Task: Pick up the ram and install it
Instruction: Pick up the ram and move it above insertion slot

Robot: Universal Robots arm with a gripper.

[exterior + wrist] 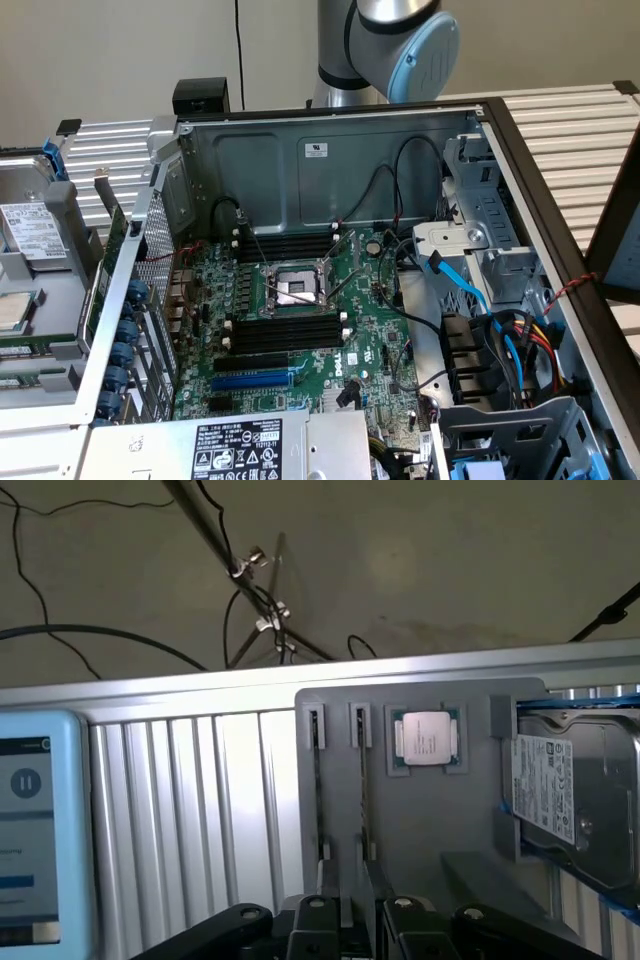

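The largest hazard we see is the open steel case (330,160). It is a deep box of thin grey sheet, and its walls and loose black and blue cables (462,285) crowd the green motherboard (375,300). A carried stick could snag a cable or strike a wall edge on the way in. The black memory slots (285,330) are long, narrow, rigid plastic beside the square metal socket (290,285). A tilted or off-line stick would jam there, or the push would flex the board.

On the ribbed aluminium bench (200,810), a matte grey tray (420,820) holds the ram (362,780). The ram stands on edge in a narrow slot near the tray's edge farthest from the hard drive (575,780), and a second stick (317,780) stands in the slot just beside it. Edge-on, both are thin, hard blades. We judge that an off-centre grasp could catch a slot wall, take the wrong stick, or let the smooth board slip.

The gripper (348,890) hovers at the slots' near end, its black jaws only a narrow gap apart and holding nothing. The small metal-capped processor (425,738) lies between the slots and the drive, where a stray finger might knock it.
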